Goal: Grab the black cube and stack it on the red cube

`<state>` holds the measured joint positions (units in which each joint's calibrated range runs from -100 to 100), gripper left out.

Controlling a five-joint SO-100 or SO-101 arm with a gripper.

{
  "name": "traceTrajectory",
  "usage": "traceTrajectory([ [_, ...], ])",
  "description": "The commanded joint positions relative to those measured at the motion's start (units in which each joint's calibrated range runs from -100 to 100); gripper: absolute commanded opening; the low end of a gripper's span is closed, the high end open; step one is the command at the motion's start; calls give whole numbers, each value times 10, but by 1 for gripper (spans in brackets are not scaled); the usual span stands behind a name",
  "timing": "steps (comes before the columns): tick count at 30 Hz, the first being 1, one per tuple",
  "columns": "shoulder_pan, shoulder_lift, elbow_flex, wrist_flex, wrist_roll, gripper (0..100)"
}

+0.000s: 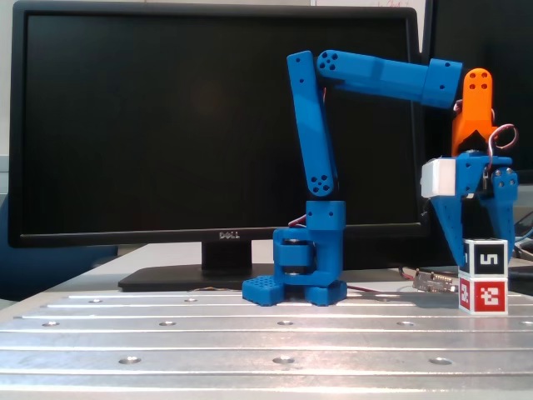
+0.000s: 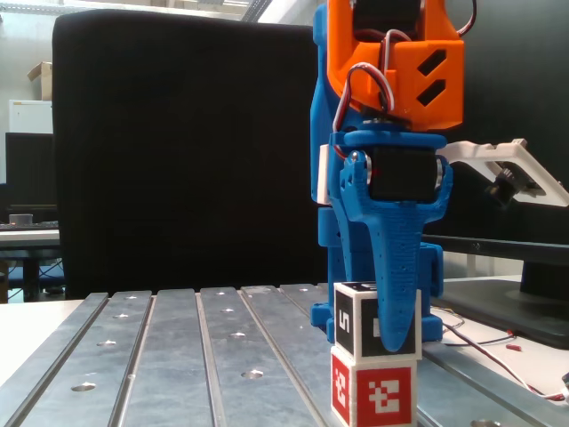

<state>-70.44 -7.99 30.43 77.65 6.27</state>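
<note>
The black cube (image 1: 486,256) with a white "5" mark sits squarely on top of the red cube (image 1: 483,295) at the right end of the metal table. My blue gripper (image 1: 485,258) hangs straight down over the stack. Its two fingers stand either side of the black cube and rest against its faces, so it is shut on the cube. In another fixed view the near finger (image 2: 397,302) covers the right part of the black cube (image 2: 348,320), which rests on the red cube (image 2: 373,396). The far finger is hidden there.
The arm's blue base (image 1: 296,287) stands mid-table in front of a large black monitor (image 1: 166,125). A small circuit board with wires (image 1: 429,279) lies just left of the stack. The slotted aluminium table (image 1: 208,333) stretches to the left. A white bracket (image 2: 502,165) juts out at the right.
</note>
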Motion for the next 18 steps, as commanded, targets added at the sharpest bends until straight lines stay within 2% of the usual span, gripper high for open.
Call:
traceTrajectory([
  [1,4,-23,-5,0,4,23],
  [15,4,-30,-7,5,4,24],
  [18,4,-30,-8,5,5,27],
])
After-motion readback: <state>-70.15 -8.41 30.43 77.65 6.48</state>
